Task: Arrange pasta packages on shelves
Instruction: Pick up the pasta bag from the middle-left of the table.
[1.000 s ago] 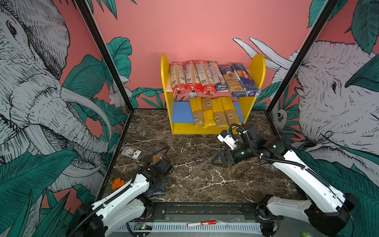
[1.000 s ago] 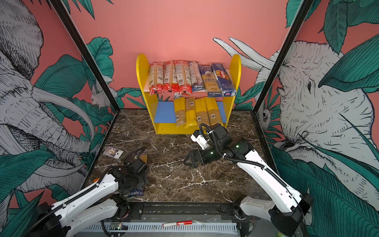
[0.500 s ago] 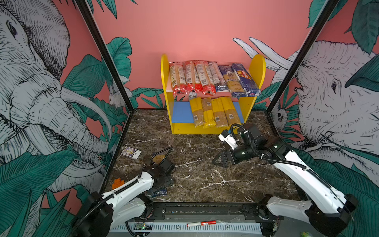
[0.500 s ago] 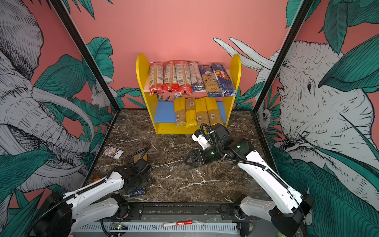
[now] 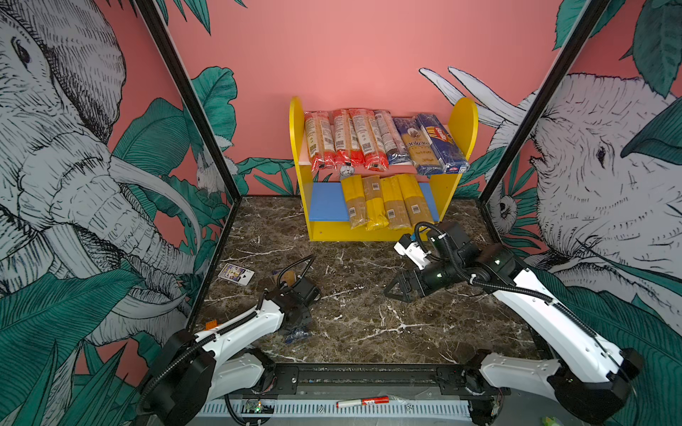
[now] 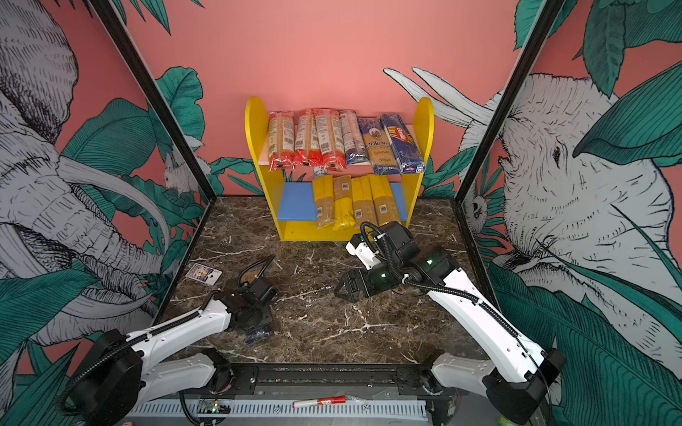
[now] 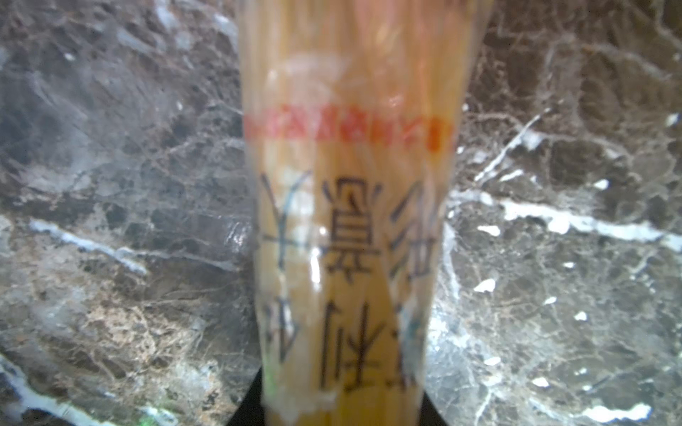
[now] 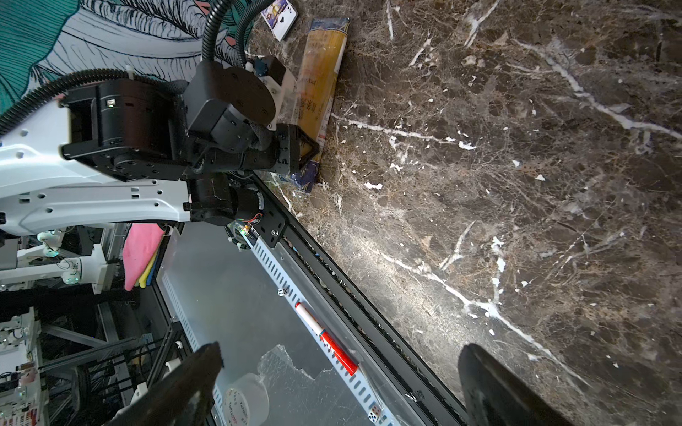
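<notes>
I count eleven pasta packages (image 5: 369, 140): six on the upper board of the shelves (image 5: 297, 147) and four half-yellow ones on the lower. All ten lie well beyond my right end effector (image 5: 398, 291), which is wide open and empty, and one loose pack (image 8: 321, 70) lies flat on the table (image 5: 369, 313), gripped by my left end effector (image 8: 308, 153). In both top views the left arm (image 5: 251, 324) covers that pack's middle so only its ends show, and the left wrist view shows its red band and large dark characters.
</notes>
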